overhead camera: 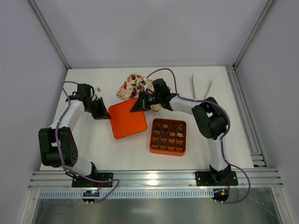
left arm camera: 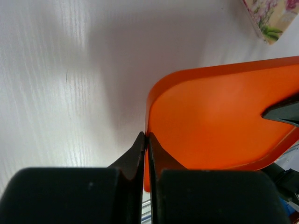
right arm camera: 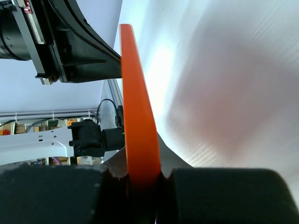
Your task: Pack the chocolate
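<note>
1. Tabletop (overhead camera: 93,144): white and matt. The left wrist view shows a faint wood grain that the top view does not.
2. Lid (overhead camera: 127,120): orange, smooth, square with rounded corners and a shallow raised rim. It is flat-on from above and a thin bowed strip edge-on in the right wrist view (right arm camera: 138,116).
3. Box (overhead camera: 167,151): orange and square, with a gridded interior. It stands just right of the lid and shows in the top view only.
4. Tray (overhead camera: 124,91): pink floral, behind the lid. Only a corner (left arm camera: 268,18) shows in the left wrist view.
5. Left claw (overhead camera: 103,115): black, pinched together on the lid's left rim (left arm camera: 146,140).
6. Right claw (overhead camera: 137,107): black, clamped on the lid's far right edge.
7. Tweezers (overhead camera: 194,86): metal, splayed in a V, well right of the tray.
8. Chocolate (overhead camera: 135,84): small brown and tan lumps, some heaped on the tray and some in the box cells.
</note>
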### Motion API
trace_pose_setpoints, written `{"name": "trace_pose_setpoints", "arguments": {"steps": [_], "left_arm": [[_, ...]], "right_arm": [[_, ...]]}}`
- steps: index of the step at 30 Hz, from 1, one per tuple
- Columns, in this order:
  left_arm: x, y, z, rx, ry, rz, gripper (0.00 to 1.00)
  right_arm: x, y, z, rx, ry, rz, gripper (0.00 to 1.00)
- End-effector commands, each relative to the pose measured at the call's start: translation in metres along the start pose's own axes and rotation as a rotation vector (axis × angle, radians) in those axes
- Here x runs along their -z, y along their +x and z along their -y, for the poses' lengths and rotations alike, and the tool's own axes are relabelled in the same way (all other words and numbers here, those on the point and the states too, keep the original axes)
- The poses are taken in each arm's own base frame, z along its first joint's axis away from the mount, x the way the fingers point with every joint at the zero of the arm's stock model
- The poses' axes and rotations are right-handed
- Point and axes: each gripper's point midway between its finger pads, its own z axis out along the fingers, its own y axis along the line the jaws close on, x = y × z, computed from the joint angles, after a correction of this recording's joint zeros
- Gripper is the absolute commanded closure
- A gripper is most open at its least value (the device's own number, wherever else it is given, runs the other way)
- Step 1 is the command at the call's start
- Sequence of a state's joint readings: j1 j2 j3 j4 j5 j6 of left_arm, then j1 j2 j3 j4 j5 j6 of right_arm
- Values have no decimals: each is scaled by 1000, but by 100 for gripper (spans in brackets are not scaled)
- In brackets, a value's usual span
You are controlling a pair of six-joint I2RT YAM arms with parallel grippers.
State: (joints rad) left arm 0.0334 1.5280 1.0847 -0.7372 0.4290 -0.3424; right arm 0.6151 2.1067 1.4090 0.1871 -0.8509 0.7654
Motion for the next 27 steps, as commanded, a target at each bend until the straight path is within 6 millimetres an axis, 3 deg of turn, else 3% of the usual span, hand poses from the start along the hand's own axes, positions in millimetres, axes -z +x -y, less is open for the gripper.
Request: {"name": "trace_pose_setpoints", "arguments": {"steps": [1,3,6,12,13,14,15,17,18,20,23,24,26,27], "left_arm": [[14,-9,20,-19,91,69,100],[17,-9,24,-26,103,76,99],[22,-9,28,-39,110,95,90],[45,-18,35,-85,80,203,44],[57,-21,42,-113,87,250,34],[63,-24,44,-126,86,279,32],[70,-26,52,-165,72,319,30],[93,-20,85,-317,61,424,24],[92,-17,92,-358,41,431,24],[109,-9,112,-449,38,507,21],[125,12,143,-596,46,596,19],[126,31,161,-672,85,597,19],[132,38,166,-760,12,659,18],[130,64,186,-862,44,650,18]], "right_arm": [[22,-18,-56,62,-89,53,90],[27,-20,-64,46,-90,63,96],[36,-23,-73,33,-86,78,96],[58,-29,-72,-18,-21,105,96],[63,-31,-75,-13,-17,113,96],[70,-37,-72,-21,-4,128,96],[74,-34,-67,-46,27,116,96],[86,-40,-63,-74,71,113,96],[91,-42,-61,-87,87,110,96],[101,-44,-58,-132,114,96,96],[118,-51,-54,-176,132,104,96],[126,-56,-52,-188,136,115,96],[133,-57,-54,-211,138,110,96],[137,-59,-52,-221,142,111,96]]}}
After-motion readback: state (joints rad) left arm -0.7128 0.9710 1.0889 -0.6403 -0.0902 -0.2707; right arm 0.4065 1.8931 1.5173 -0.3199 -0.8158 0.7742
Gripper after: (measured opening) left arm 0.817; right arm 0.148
